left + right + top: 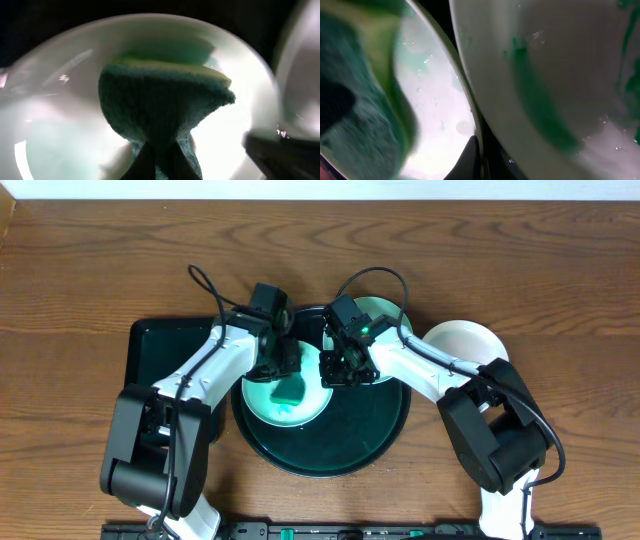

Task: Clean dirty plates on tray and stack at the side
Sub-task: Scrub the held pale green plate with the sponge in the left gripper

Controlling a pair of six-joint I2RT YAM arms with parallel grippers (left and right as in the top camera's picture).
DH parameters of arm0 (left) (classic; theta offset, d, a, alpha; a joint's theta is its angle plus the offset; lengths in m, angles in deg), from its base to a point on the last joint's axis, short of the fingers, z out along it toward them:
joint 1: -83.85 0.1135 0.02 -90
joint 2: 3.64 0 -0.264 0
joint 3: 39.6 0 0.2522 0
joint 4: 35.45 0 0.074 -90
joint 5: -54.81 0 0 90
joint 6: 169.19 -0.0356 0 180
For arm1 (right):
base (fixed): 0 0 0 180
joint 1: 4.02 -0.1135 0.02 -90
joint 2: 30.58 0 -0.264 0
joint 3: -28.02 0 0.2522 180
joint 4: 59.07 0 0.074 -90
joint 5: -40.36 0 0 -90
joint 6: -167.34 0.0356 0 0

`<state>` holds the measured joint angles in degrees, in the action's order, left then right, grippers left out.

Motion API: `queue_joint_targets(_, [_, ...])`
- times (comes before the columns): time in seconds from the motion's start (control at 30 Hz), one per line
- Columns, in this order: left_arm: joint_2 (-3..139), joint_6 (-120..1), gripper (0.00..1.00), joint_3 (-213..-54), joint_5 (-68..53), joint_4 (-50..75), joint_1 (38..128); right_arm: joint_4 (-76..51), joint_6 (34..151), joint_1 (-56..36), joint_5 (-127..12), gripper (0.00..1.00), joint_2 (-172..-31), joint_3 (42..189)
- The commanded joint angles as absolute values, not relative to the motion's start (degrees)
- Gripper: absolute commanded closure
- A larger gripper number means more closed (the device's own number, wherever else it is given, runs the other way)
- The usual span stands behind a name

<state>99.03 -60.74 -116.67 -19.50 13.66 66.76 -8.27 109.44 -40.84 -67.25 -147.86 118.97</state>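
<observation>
Green sponge (pixel 161 107) on turquoise plate (pixel 55 115)

Glossy ware, fuzzy sponge, grained wood

Across the top of the overhead frame the table (pixel 100 260) is brown wood with plain grain and a low sheen. The round black tray (pixel 330 465) and the rectangular tray (pixel 160 355) at left look smooth and glossy. The turquoise plate (pixel 60 100) at centre shines like glazed ware under bright glare. The sponge (pixel 160 100) on it is nappy and rough-fibred. The pale plate (pixel 560 60) at upper right is smooth, wet-looking and smeared dark green.
</observation>
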Motion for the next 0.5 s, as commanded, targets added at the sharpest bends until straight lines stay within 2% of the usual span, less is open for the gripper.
queue_joint_targets(0.0, [100.19, -64.56, 0.93, -116.27, -15.35, 13.35, 66.50, -8.42, 109.44, -40.86, -66.66, 0.99, -148.60, 120.07])
queue_joint_targets(0.23, [100.19, -47.32, 0.93, -116.29, -38.69, 19.87, 66.83, -8.42, 109.44, -40.86, -66.66, 0.99, -148.60, 120.07])
queue_joint_targets(0.47, [100.19, -48.10, 0.93, -116.29, -36.79, 25.03, 66.83, -8.44, 109.44, -40.86, -66.66, 0.99, -148.60, 120.07])
